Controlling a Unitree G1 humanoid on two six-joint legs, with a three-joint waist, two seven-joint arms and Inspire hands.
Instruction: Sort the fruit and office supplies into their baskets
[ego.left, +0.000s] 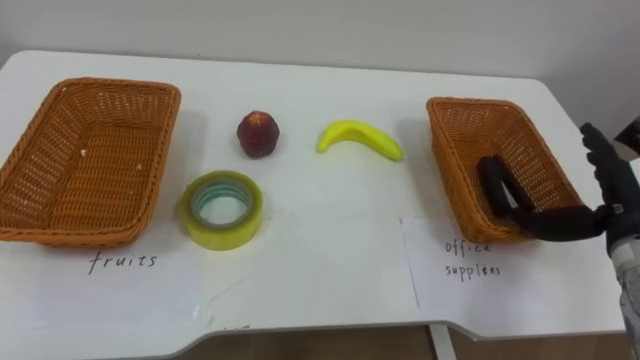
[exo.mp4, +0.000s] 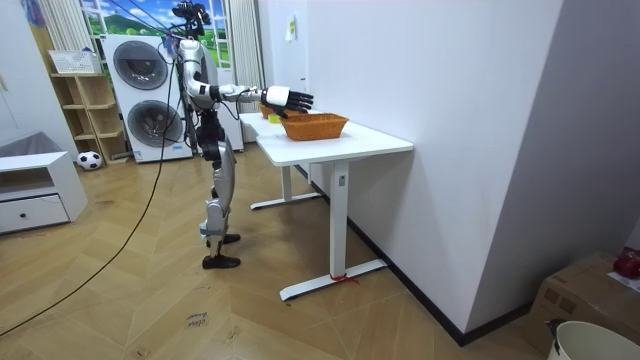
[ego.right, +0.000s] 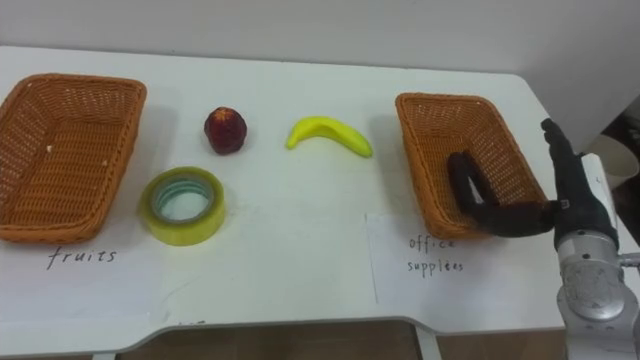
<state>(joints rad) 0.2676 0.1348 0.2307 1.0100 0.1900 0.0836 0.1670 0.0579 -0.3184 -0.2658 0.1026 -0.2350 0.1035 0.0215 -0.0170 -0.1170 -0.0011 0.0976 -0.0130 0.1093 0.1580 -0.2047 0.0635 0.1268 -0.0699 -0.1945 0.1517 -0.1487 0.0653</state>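
Right hand (ego.left: 617, 195) at the table's right edge, open: fingers straight, thumb stretched across the near right rim of the right basket (ego.left: 455, 165). Black object (ego.left: 494, 180) lies inside that basket, by the thumb tip; contact unclear. Banana (ego.left: 360, 139), red fruit (ego.left: 258, 134) and tape roll (ego.left: 222, 208) sit mid-table (ego.left: 320, 280). Left basket (ego.left: 40, 170) lies to their left.

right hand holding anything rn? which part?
Nothing held. The right hand is open beside the right basket, thumb stretched over its rim toward the dark object lying inside.
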